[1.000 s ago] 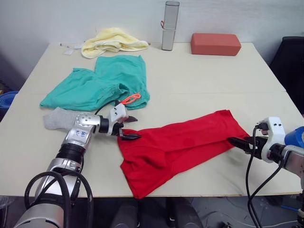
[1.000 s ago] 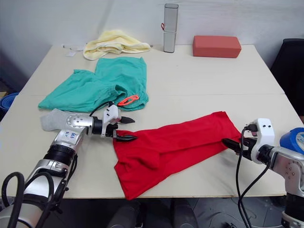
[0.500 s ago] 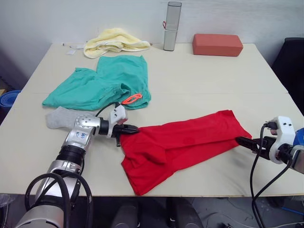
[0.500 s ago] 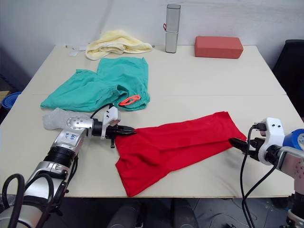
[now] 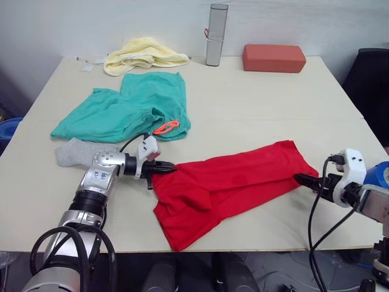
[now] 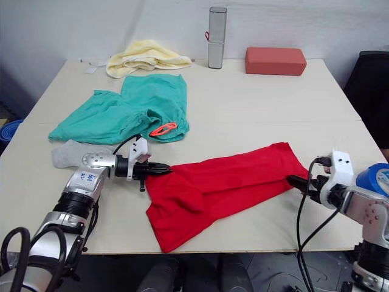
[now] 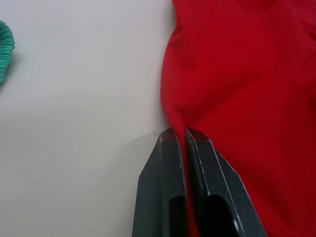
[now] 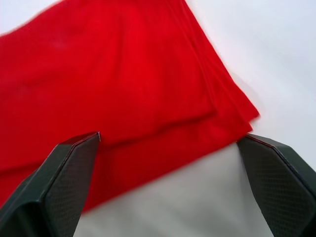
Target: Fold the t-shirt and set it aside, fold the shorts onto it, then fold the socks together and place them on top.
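left claw bites the shirt, right claw lines up on the far end

and there it is: the left claw (image 5: pixel 163 166), which a second ago stood apart over the fabric, is now pinched shut on the edge of the t-shirt (image 5: pixel 234 182), the two fingers (image 7: pixel 170 163) pressed together with a tuck of red cloth gathered between them. at the other end of the t-shirt, the right claw (image 5: pixel 302 178) has drawn back in from where it sat half a second ago and now noses up to the corner, spread wide, one finger each side of the red corner in the wrist view, nothing gripped yet. the t-shirt lies as a long, roughly folded band across the tabletop (image 5: pixel 261 109), rumpled at the left claw's end. beyond the t-shirt, the shorts (image 5: pixel 130 106) sprawl unfolded with the orange drawstring loop (image 5: pixel 165 127) toward the t-shirt, and a sock (image 5: pixel 76 151) rests just beside the left arm. so the shirt fold looks to be in its early stage: one end secured, the other wanting a grip before any lifting over. shorts and socks untouched.
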{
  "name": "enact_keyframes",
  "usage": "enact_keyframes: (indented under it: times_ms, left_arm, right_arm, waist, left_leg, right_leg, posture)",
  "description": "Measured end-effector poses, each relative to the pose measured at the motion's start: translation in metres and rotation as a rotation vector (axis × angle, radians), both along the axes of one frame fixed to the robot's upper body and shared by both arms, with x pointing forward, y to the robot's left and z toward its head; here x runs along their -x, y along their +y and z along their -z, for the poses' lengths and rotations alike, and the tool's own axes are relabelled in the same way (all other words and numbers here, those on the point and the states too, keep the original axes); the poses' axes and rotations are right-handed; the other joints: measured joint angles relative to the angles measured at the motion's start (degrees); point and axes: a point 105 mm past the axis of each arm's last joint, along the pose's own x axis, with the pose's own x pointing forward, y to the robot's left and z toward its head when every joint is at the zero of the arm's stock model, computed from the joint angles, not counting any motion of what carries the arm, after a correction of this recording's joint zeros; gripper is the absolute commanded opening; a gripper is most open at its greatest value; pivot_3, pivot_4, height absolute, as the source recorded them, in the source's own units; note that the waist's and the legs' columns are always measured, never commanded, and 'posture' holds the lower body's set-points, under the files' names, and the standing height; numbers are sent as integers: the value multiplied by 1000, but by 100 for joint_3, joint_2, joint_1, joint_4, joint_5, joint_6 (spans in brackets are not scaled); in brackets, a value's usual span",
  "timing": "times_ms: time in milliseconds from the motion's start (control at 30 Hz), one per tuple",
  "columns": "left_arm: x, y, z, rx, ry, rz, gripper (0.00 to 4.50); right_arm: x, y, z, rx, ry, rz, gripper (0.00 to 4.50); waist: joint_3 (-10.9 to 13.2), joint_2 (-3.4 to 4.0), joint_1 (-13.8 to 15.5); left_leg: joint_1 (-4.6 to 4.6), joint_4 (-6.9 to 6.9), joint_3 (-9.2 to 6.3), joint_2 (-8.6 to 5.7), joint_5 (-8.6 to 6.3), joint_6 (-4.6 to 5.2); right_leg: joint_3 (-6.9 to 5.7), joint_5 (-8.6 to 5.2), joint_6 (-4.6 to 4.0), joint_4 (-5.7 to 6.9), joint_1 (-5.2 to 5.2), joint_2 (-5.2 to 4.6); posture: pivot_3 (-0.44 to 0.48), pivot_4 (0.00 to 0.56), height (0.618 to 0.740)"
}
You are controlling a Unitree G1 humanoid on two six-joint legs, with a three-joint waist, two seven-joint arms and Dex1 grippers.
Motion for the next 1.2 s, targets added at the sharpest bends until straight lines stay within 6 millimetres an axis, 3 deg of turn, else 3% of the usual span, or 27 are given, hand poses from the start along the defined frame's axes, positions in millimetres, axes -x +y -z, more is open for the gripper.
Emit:
enact_keyframes:
  times_ms: [367,633,800,1000,1100,1167,1200]
  left_arm:
    - [18,13,2,15,29,-24,0]
    - [58,15,9,73,115,-84,0]
    - [82,11,12,154,159,-227,0]
    - [99,18,12,177,136,-388,0]
    - [107,22,15,173,133,-436,0]
    - [110,22,14,182,128,-440,0]
    - [111,22,12,198,132,-439,256]
  right_arm:
    - [-29,5,1,19,-58,-36,14]
    - [-63,18,-10,63,-109,-145,14]
    - [-96,45,-20,101,-184,-233,14]
    - [-117,75,-25,109,-277,-321,14]
    - [-122,78,-29,145,-329,-342,14]
    - [-123,76,-30,156,-347,-341,524]
    - [-122,75,-32,160,-354,-347,757]
  waist:
    - [0,1,-157]
    - [10,17,-108]
    - [14,20,-120]
    - [16,23,-108]
    - [16,22,-89]
    - [16,22,-91]
    - [16,22,-93]
  left_leg:
    - [2,-14,5,1,0,-2]
    - [-2,-20,6,1,1,-3]
    - [-6,-24,7,2,5,-10]
    - [-10,-24,7,-1,16,-28]
    - [-14,-23,4,-1,17,-30]
    - [-14,-23,5,-1,17,-30]
    - [-14,-22,5,-1,17,-30]
  right_leg:
    - [6,0,0,-1,-6,1]
    - [7,-1,-1,-7,-11,-1]
    - [7,-1,-2,-9,-18,0]
    - [5,-1,-3,-15,-18,-2]
    - [0,-1,-3,-17,-18,-2]
    - [0,-1,-3,-18,-17,-3]
    - [1,-2,-3,-18,-17,-4]
  posture:
    - [0,150,740]
    - [0,150,740]
    - [0,150,740]
    - [0,150,740]
    - [0,150,740]
    - [0,150,740]
    - [0,150,740]
